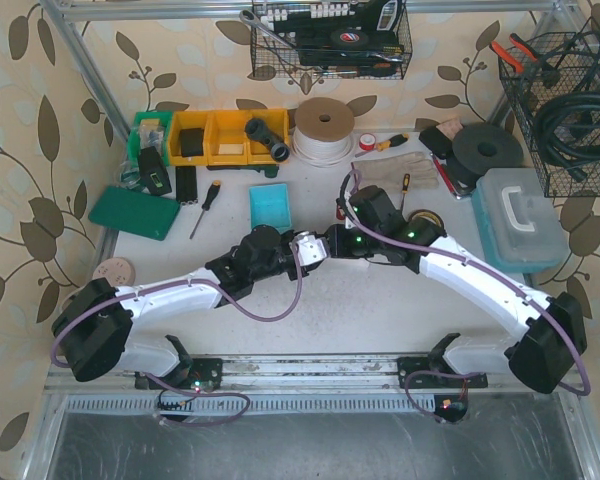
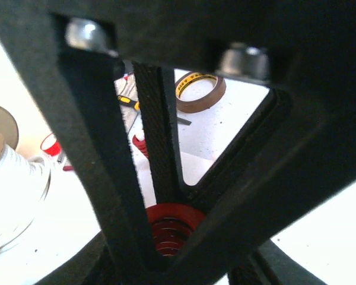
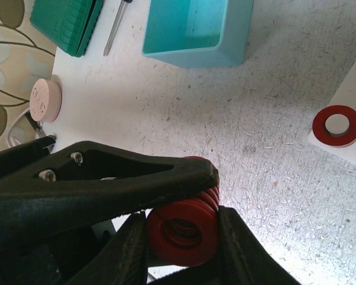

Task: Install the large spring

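The large spring point(image 3: 182, 231) is a fat red coil, seen end-on in the right wrist view. My right gripper point(image 3: 182, 238) is shut on it, one black finger point(image 3: 126, 252) on each side. A finger of my left gripper point(image 3: 107, 184) lies across the top of the coil and touches it. In the left wrist view the spring point(image 2: 169, 228) shows low down in a V of black fingers; whether the left jaws clamp it I cannot tell. From above, the left gripper point(image 1: 302, 250) and right gripper point(image 1: 332, 243) meet over the table's middle, hiding the spring.
A white block bearing a red ring point(image 3: 337, 125) sits to the right of the grippers. A teal tray point(image 1: 271, 205), a green case point(image 1: 135, 212) and a screwdriver point(image 1: 205, 205) lie behind the left arm. A brown tape roll point(image 1: 423, 220) and a plastic box point(image 1: 520, 215) are by the right arm.
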Motion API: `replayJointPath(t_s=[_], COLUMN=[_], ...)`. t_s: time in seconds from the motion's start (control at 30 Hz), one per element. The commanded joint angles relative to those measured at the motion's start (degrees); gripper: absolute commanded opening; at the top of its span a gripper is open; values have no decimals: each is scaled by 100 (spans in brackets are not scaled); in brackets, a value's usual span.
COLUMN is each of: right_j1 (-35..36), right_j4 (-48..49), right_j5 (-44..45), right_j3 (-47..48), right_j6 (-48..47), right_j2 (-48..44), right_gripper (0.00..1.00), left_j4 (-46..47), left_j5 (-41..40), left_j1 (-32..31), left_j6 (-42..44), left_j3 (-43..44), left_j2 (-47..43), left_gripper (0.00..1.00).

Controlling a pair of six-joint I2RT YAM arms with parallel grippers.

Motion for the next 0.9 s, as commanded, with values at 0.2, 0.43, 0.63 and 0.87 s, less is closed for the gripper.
replayJointPath(t_s=[0.2,0.43,0.63,0.87], right_j1=[-12,-351,-753,-923], right_j4=[151,-482,-1298,-2158], right_j5=[384,555,920,1574], right_j3=[119,140,280,660], right_j6=[-267,-687,-1277,-1741], right_j2=[-182,-290,-311,6], right_gripper=[10,9,10,9], left_j4=[276,82,-110,17], left_j5=[-92,-698,-1375,-2032], left_j1=[-117,-100,18,203], left_j6=[98,-366,-702,-951], left_j3=[-159,-140,-347,-1026], left_j2=[-247,-480,-669,-1259], left_gripper=[68,73,75,75])
